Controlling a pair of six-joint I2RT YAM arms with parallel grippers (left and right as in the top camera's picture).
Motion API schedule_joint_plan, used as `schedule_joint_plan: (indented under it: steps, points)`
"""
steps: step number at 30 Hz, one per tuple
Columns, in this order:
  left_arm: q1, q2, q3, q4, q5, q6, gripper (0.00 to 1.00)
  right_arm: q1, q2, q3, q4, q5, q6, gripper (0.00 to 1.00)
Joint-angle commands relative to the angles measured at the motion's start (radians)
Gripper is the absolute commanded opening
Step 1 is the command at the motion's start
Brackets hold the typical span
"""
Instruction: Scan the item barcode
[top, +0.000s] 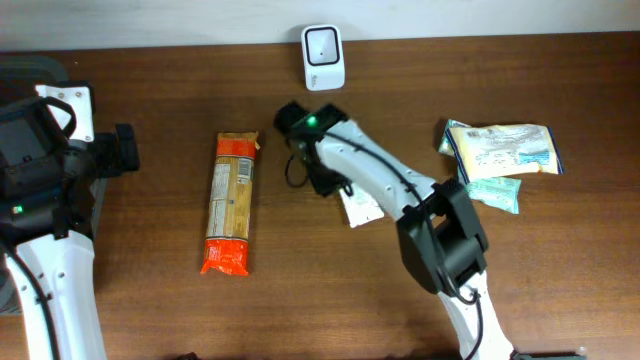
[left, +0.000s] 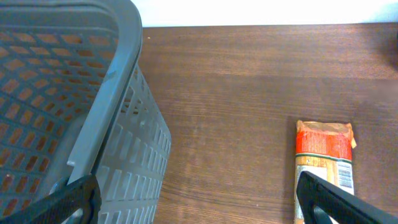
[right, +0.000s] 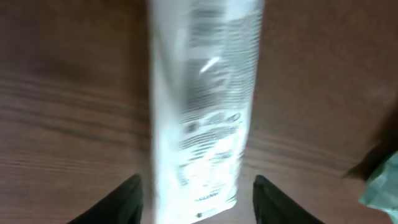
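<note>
A flat white printed packet (right: 202, 93) lies on the wooden table, blurred, its barcode not legible. My right gripper (right: 198, 193) stands open astride its near end, with a gap showing at the right finger (right: 273, 202). From overhead the same packet (top: 360, 208) pokes out beside the right gripper (top: 335, 188) at mid-table. A white scanner (top: 323, 56) stands at the back edge. My left gripper (left: 196, 205) is wide open and holds nothing, hovering between the grey basket (left: 93, 93) and a pasta pack (left: 324, 162).
The long orange pasta pack (top: 230, 205) lies left of centre. Two pale snack packets (top: 500, 150) (top: 495, 192) sit at the right. The grey slotted basket's rim (top: 30, 65) is at the far left under the left arm.
</note>
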Motion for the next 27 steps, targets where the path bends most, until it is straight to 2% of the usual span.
schedule_joint_plan:
  steps: [1,6,8,10,17,20,22,24,26,27]
  points:
    - [0.004,-0.001,0.01,0.001,0.011,0.016,0.99,-0.135,-0.066,0.053,0.005,-0.169,-0.133,0.62]
    - [0.004,-0.001,0.01,0.001,0.011,0.016,0.99,-0.387,-0.058,0.005,0.083,-0.762,-0.435,0.7]
    - [0.004,-0.001,0.01,0.001,0.011,0.016,0.99,-0.436,-0.045,-0.039,0.101,-0.906,-0.516,0.7]
    - [0.004,-0.001,0.01,0.001,0.011,0.016,0.99,-0.454,-0.036,-0.124,0.17,-0.989,-0.522,0.7]
    - [0.004,-0.001,0.01,0.001,0.011,0.016,0.99,-0.454,-0.035,-0.388,0.342,-1.038,-0.521,0.68]
    - [0.004,-0.001,0.01,0.001,0.011,0.016,0.99,-0.439,-0.034,-0.463,0.433,-1.146,-0.497,0.62]
    - [0.004,-0.001,0.01,0.001,0.011,0.016,0.99,-0.396,-0.034,-0.516,0.534,-1.143,-0.391,0.55]
    - [0.004,-0.001,0.01,0.001,0.011,0.016,0.99,-0.338,-0.034,-0.559,0.639,-1.065,-0.231,0.4]
    - [0.004,-0.001,0.01,0.001,0.011,0.016,0.99,-0.309,-0.034,-0.565,0.681,-1.005,-0.138,0.21]
    - [0.004,-0.001,0.01,0.001,0.011,0.016,0.99,-0.303,-0.035,-0.565,0.699,-1.001,-0.107,0.08]
